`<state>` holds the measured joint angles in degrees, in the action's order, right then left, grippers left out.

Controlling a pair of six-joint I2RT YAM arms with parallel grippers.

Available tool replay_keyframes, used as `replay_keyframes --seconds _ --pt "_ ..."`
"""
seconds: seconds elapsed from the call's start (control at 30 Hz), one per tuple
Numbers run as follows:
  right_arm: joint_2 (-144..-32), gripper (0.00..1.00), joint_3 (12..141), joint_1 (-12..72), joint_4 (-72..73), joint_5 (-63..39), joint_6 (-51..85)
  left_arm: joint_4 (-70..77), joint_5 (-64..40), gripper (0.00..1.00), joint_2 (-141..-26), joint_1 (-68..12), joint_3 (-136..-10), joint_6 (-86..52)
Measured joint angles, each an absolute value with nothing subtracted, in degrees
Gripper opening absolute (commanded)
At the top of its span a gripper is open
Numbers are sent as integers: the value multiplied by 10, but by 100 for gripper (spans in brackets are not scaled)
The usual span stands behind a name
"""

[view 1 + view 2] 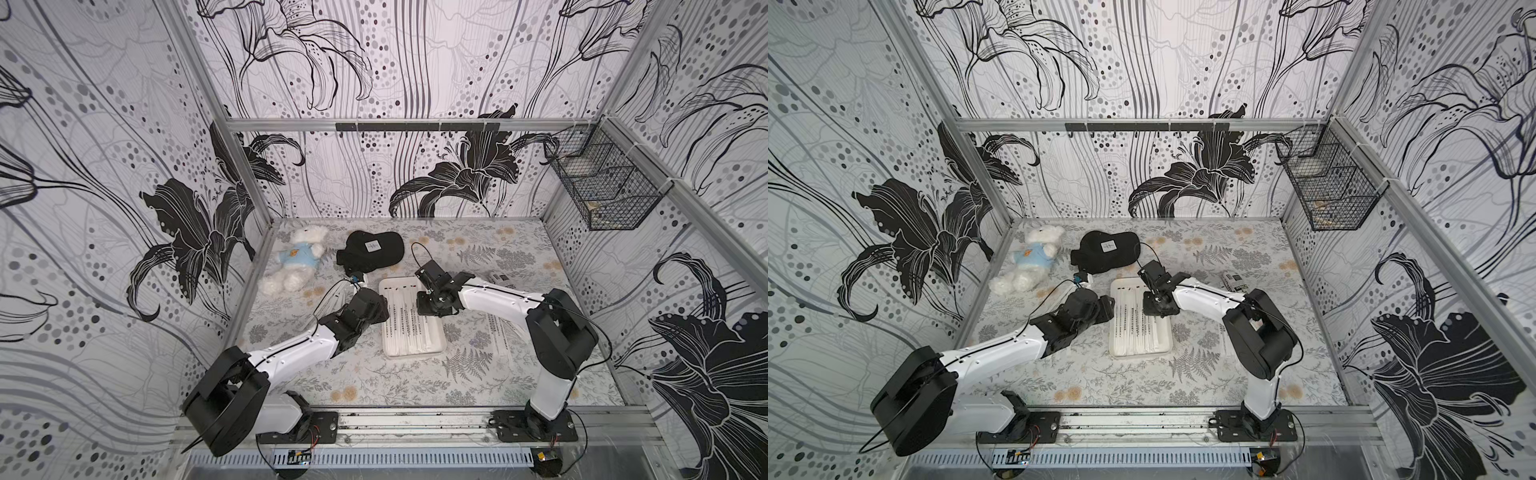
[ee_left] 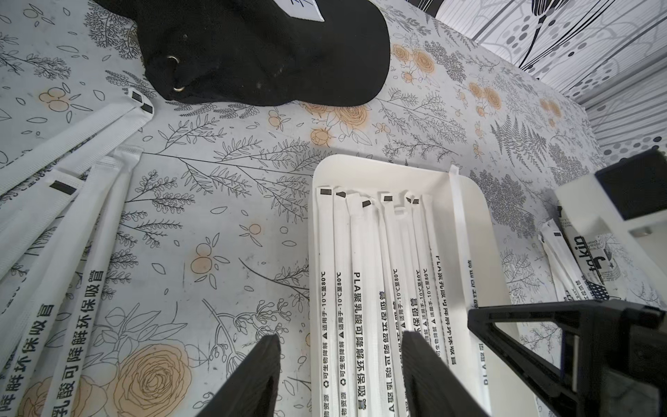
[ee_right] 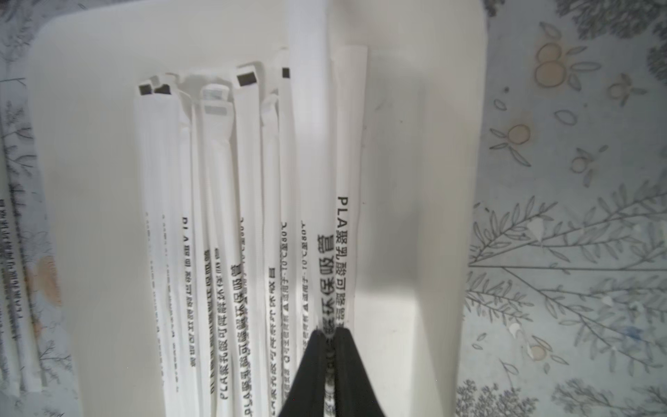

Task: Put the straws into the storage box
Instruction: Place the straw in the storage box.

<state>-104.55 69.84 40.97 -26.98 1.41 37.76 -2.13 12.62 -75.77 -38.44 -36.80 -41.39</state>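
The storage box (image 1: 436, 338) is a shallow white tray in mid-table, seen in both top views (image 1: 1163, 332). Several straws (image 2: 361, 270) lie lengthwise in it. My right gripper (image 3: 330, 335) hangs over the tray and is shut on a straw (image 3: 348, 180), which runs out ahead of its jaws, above the other straws in the tray. My left gripper (image 2: 339, 361) stands open above the tray's left rim, with one finger over the table and the other over the straws in the tray. More straws (image 2: 72, 216) lie loose on the table.
A black cap (image 1: 372, 249) and a white teddy bear (image 1: 297, 264) lie behind the tray. Right of the tray are a short printed tube (image 1: 503, 279) and more loose straws (image 1: 505, 336). A black wire basket (image 1: 602, 183) hangs on the right wall.
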Motion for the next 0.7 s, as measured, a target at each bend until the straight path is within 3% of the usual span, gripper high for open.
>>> replay_keyframes --seconds 0.7 --pt "-1077 11 692 410 -265 24 380 -22 124 59 -751 -384 -362 -415"
